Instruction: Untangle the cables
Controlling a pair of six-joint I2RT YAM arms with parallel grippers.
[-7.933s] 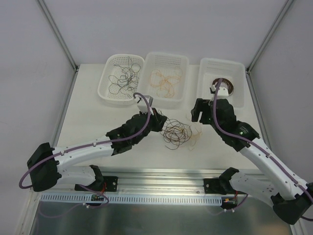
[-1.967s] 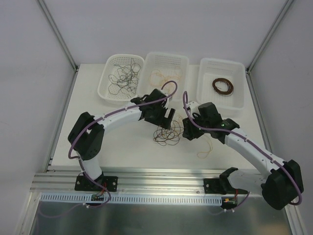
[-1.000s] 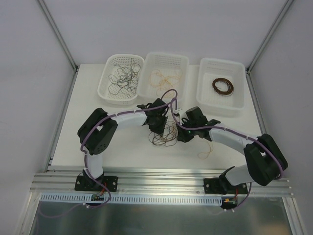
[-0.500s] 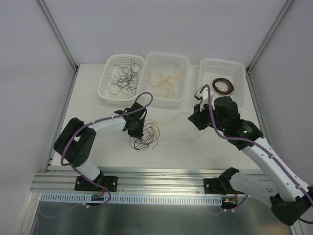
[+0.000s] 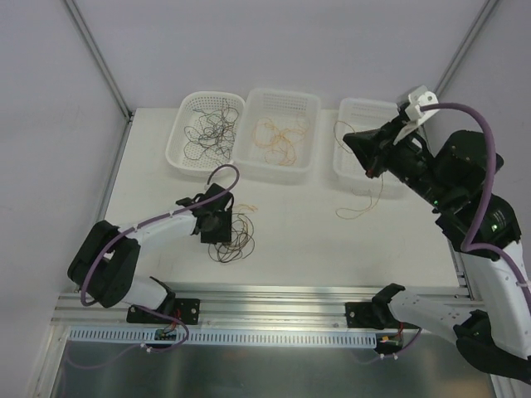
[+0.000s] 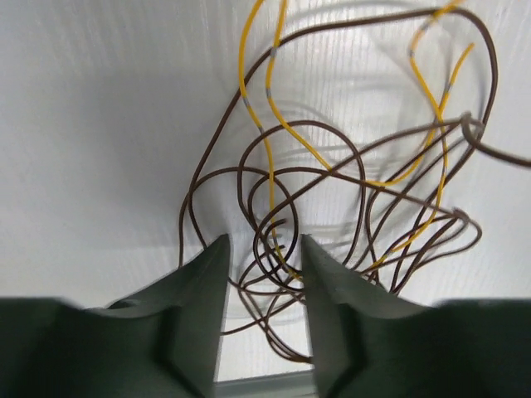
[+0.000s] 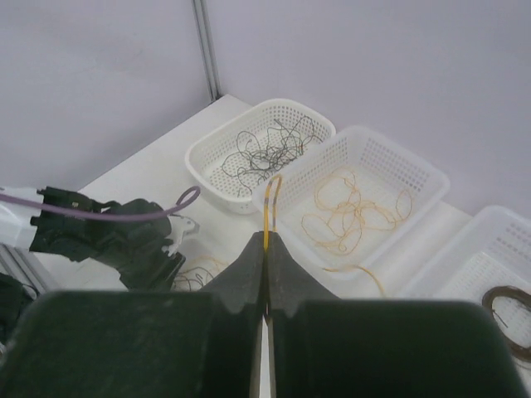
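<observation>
Left gripper (image 6: 261, 269): fingers apart, tangled cables (image 6: 332, 191) between and just ahead.
Right gripper (image 7: 266, 249): pinching one yellow cable (image 7: 267, 207).
Left basket (image 7: 207, 149), ahead: black wires (image 7: 270, 149).
Middle basket (image 7: 431, 178), ahead: orange wires (image 7: 348, 211).
Right basket (image 7: 498, 224), beside it: brown ring (image 7: 508, 319).

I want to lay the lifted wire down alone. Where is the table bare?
Bare: the table strip between the tangle at the left end effector and the orange-yellow wire hanging from the right end effector, and the near right corner. Crowded: the three baskets along the far edge and around the tangle.
</observation>
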